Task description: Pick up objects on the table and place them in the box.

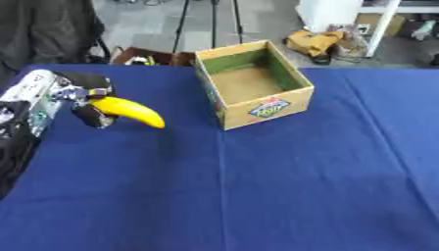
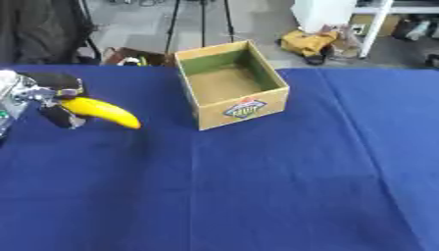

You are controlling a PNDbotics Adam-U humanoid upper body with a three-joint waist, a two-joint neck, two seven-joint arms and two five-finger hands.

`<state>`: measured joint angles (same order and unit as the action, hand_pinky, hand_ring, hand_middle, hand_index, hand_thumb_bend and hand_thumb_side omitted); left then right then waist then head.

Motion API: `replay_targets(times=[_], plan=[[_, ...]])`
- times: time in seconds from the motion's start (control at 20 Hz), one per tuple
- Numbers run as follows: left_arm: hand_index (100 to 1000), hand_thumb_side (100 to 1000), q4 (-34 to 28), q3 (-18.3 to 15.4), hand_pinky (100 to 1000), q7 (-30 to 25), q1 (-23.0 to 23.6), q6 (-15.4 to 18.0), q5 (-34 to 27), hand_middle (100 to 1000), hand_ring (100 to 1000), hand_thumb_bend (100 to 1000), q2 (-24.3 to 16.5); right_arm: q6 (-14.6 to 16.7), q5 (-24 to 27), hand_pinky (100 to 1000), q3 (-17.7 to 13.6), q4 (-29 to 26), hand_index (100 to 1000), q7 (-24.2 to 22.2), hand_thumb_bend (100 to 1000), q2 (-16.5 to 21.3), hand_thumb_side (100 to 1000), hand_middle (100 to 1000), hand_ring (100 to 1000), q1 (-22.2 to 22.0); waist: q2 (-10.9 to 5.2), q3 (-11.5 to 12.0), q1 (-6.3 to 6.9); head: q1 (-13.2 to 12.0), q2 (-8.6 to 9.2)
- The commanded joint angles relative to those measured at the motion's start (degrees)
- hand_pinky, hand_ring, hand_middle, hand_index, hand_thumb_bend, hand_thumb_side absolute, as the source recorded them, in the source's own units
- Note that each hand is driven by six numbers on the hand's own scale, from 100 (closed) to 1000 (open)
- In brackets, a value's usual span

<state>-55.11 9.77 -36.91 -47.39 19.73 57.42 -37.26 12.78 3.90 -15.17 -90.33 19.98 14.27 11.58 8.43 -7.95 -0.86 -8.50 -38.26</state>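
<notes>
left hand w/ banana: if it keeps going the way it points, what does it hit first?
The left hand holds the banana, pointing right and slightly toward the camera. That line slopes down into the blue tablecloth; it likely passes in front of the box, though depth is unclear.

Stereo pair, head-mounted, looking steeply down and forward over the table (image 1: 283,196).
Both eyes face the far edge and floor beyond. Shared: box (image 1: 253,83), banana (image 1: 129,111), left hand (image 1: 82,98). In the right eye view everything sits further left, arm partly cropped.
</notes>
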Motion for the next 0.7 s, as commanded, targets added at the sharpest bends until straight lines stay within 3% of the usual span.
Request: replay_targets(times=[0.05, 0.35, 0.7], plan=[[447, 361, -0.5, -0.6, 517, 0.1, -0.9, -0.2, -1.0, 331, 386, 100, -1.1, 0.1, 0.3, 724, -0.3, -0.6, 763, -0.1, 100, 1.3, 696, 673, 676, 0.4, -1.09, 0.0, -0.06, -0.2, -0.12], [387, 421, -0.3, -0.4, 468, 1.6, -0.6, -1.0, -3.1, 267, 328, 100, -0.7, 0.1, 0.4, 725, -0.2, -0.5, 763, -0.1, 100, 1.4, 696, 673, 676, 0.3, -1.20, 0.1, -0.27, -0.3, -0.13], [286, 430, -0.3, -0.5, 395, 4.9, -0.6, -1.5, -5.3, 164, 247, 100, -0.1, 0.1, 0.4, 725, -0.2, -0.4, 763, -0.2, 100, 1.3, 696, 673, 676, 0.2, -1.23, 0.0, -0.45, -0.3, -0.15]])
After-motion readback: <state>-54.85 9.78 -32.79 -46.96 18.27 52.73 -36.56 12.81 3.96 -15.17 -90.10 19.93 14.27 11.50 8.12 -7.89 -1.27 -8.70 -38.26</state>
